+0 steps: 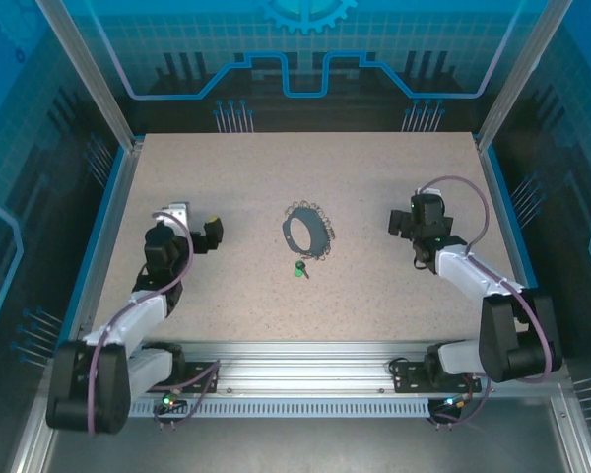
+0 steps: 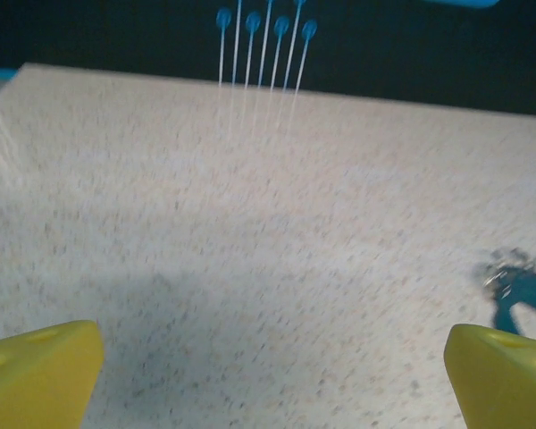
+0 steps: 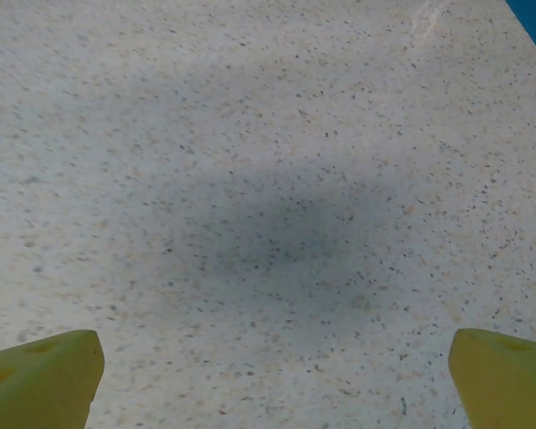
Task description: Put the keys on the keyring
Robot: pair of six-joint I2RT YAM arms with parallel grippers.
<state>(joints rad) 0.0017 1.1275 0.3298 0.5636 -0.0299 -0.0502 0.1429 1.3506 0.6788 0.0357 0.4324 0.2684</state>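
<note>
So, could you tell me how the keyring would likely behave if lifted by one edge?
The keyring looks thin but stiff, so it would probably keep its shape. Its fringe of small links would likely dangle and snag.

One key (image 1: 299, 269) with one green tag, one keyring (image 1: 306, 230), two grippers, left gripper (image 1: 214, 235), right gripper (image 1: 397, 223), on one table (image 1: 227, 168)
</note>
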